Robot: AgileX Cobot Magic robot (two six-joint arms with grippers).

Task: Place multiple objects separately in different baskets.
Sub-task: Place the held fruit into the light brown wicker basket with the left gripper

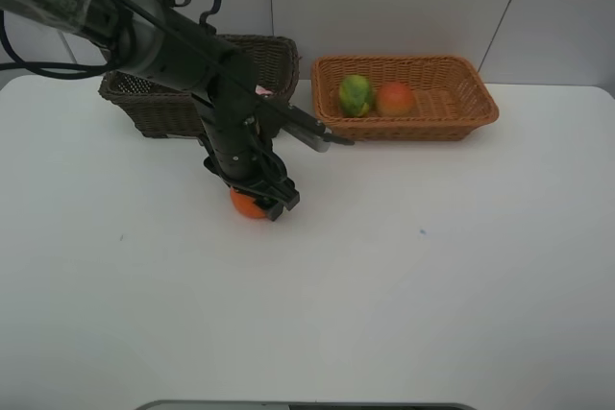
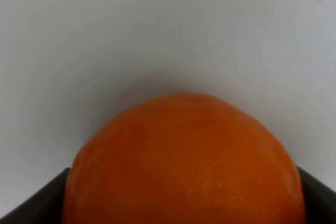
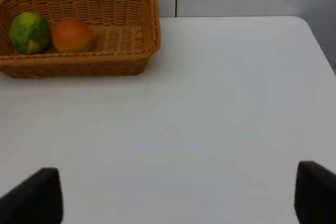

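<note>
Where the white table (image 1: pixel 461 276) spreads across nearly the whole high view, a matte, unmarked surface is seen apart from two tiny dark specks, and a pale wall with thin panel seams is seen behind its far edge. A grey strip is just visible at the near edge of the table.

Against the far edge two wicker baskets are set side by side. The dark brown basket (image 1: pixel 159 108) is partly hidden by the left arm (image 1: pixel 163 50), and something pink (image 1: pixel 261 91) is glimpsed at its rim, too hidden to be named. The light orange-tan basket (image 1: pixel 461 108) is placed to its right, near but apart, and in its left part a green-yellow fruit (image 1: pixel 355 95) and a red-orange fruit (image 1: pixel 394 98) are laid beside each other.

On the table in front of the dark basket, the orange (image 1: pixel 248 205) is not yet held by the left gripper (image 1: pixel 258 191), which is lowered open over it; in the left wrist view the fruit is filling the space between the two dark fingers (image 2: pixel 37 200), which are set at its sides.

The right gripper (image 3: pixel 178 195) is spread wide and empty above bare table, with its two dark fingertips (image 3: pixel 37 195) seen at the picture's corners.
</note>
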